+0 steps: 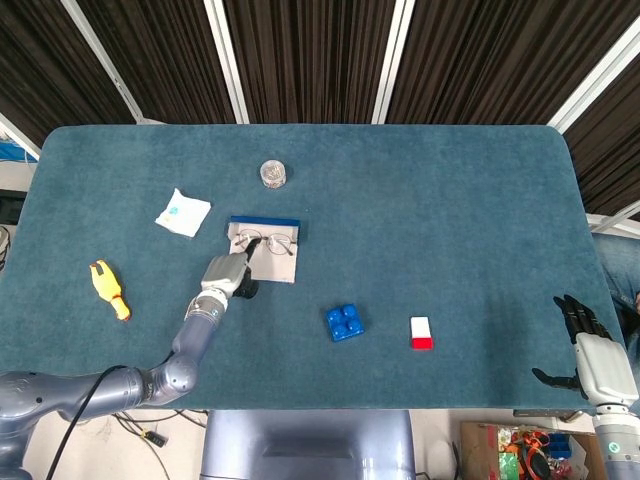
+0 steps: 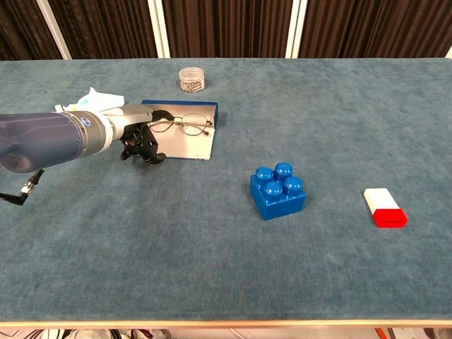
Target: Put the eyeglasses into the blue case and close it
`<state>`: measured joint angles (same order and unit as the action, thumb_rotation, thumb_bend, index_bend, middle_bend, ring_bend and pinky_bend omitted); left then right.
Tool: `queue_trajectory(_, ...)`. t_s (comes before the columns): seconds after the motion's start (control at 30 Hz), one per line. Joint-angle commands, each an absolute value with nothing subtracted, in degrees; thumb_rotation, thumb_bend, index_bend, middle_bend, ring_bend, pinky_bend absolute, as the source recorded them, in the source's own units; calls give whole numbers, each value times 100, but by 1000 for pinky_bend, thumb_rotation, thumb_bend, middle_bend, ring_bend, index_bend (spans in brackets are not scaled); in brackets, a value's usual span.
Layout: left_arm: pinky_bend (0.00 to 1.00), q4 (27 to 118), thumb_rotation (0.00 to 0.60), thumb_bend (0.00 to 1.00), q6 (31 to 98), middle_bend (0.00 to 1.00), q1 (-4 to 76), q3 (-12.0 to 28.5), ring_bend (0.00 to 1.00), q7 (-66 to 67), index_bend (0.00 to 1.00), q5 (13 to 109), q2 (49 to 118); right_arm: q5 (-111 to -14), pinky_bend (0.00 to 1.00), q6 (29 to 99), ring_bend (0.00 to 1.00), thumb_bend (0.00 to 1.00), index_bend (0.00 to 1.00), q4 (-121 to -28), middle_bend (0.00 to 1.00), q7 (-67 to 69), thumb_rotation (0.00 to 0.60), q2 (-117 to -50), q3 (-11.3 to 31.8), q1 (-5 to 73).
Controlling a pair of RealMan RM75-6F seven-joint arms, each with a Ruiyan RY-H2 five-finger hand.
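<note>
Eyeglasses (image 2: 185, 126) lie in the open blue case (image 2: 189, 138), far left on the table (image 2: 226, 268). We see the left hand (image 2: 138, 138) at the case's left edge, fingers curled; whether they pinch the frame's left end cannot be told. Right hand (image 1: 596, 355) hangs released off the near right edge.

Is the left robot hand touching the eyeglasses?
Cannot tell. In the chest view the left robot hand overlaps the eyeglasses' left end, but neither contact nor gap shows plainly.

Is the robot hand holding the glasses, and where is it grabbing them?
The left robot hand reaches the glasses at their left end, but a real grip cannot be told. The right robot hand holds nothing.
</note>
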<state>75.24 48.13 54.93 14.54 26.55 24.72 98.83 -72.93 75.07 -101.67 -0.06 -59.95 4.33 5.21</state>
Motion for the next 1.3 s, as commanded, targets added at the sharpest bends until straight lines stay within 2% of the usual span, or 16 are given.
queue_trajectory(0.03, 756, 7463, 600, 440, 4865, 737, 5522, 1441, 827, 2677, 0, 2520, 9953, -7290, 173, 7506, 0, 29, 0, -10169, 0, 0, 600, -5992, 436, 521)
queue_trajectory(0.63, 756, 7139, 600, 440, 4860, 737, 5684, 1476, 827, 2851, 0, 2339, 10196, -7269, 173, 7467, 0, 31, 0, -10173, 0, 30, 600, -5976, 437, 530)
queue_trajectory(1.3, 756, 6186, 600, 440, 4814, 743, 6043, 1662, 827, 3281, 0, 2110, 10687, -7218, 173, 7421, 0, 37, 0, -10195, 0, 43, 600, -5957, 436, 536)
